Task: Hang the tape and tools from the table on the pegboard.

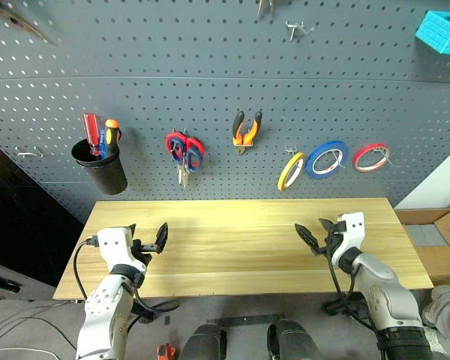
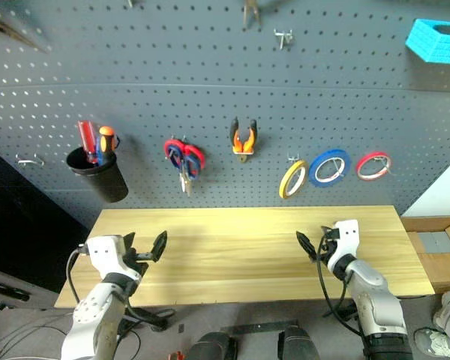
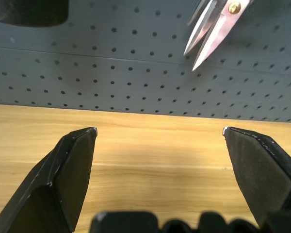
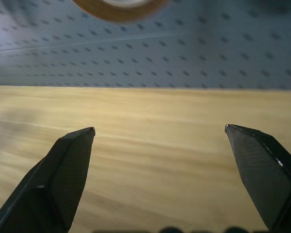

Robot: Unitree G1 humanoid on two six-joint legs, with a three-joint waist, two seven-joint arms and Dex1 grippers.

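The yellow tape (image 1: 290, 171) hangs on a hook of the dark grey pegboard (image 1: 225, 82), and its lower edge (image 4: 119, 9) shows in the right wrist view. Orange-and-black pliers (image 1: 246, 131) hang left of it. Blue-handled scissors (image 1: 189, 156) hang further left, together with a red-handled pair; their steel blades (image 3: 208, 29) point down. The wooden table (image 1: 240, 247) top is bare. My left gripper (image 1: 148, 234) hovers open over the table's left part with nothing between its fingers. My right gripper (image 1: 315, 231) stands open and empty over the right part.
A black cup (image 1: 101, 169) with screwdrivers hangs at the pegboard's left. A blue tape ring (image 1: 327, 159) and a red one (image 1: 371, 157) hang right of the yellow tape. A cyan basket (image 1: 442, 31) is at the upper right. A cardboard box (image 1: 439, 244) sits right of the table.
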